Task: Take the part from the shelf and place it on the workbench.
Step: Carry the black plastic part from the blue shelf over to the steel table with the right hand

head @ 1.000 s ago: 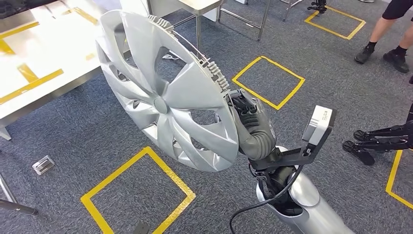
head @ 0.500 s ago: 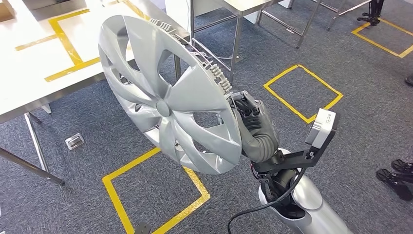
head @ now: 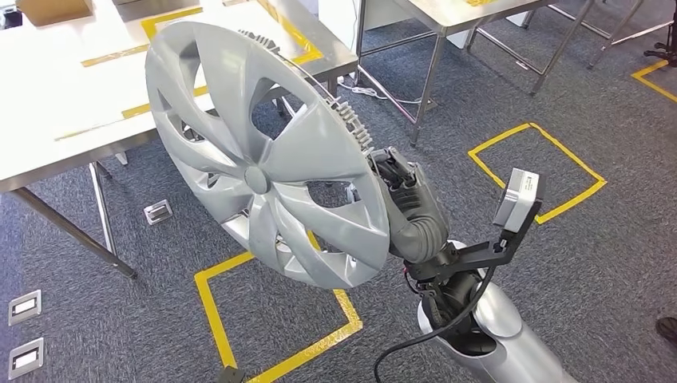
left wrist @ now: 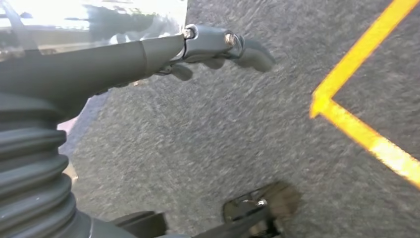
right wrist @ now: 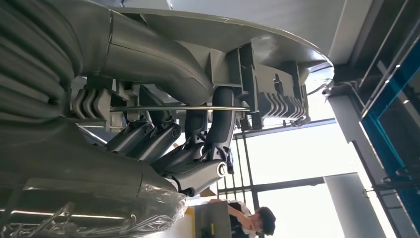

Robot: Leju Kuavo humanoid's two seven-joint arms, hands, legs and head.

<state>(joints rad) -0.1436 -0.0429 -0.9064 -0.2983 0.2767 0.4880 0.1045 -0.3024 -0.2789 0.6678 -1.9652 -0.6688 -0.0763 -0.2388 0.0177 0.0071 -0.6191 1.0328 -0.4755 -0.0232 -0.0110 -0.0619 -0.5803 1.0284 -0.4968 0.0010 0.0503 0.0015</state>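
Carrying step: the right hand point(head: 403, 191) grips the rim of the hubcap point(head: 259, 152), held tilted at frame centre. The left hand point(left wrist: 208, 47) hangs empty, fingers loosely apart. Next move likely needs reaching the workbench point(head: 48, 96), upper left.

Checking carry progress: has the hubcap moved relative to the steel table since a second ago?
Yes. The hubcap, gripped by the right hand, now overlaps more of the steel table.

I saw my right robot hand point(head: 403, 191) gripping the silver wheel cover point(head: 259, 155) by its rim, the cover held tilted in the air to the hand's left. Beyond the cover stood the steel surface point(head: 72, 112) marked with yellow tape. Below the robot hand lay grey carpet with a yellow tape square point(head: 275, 319).
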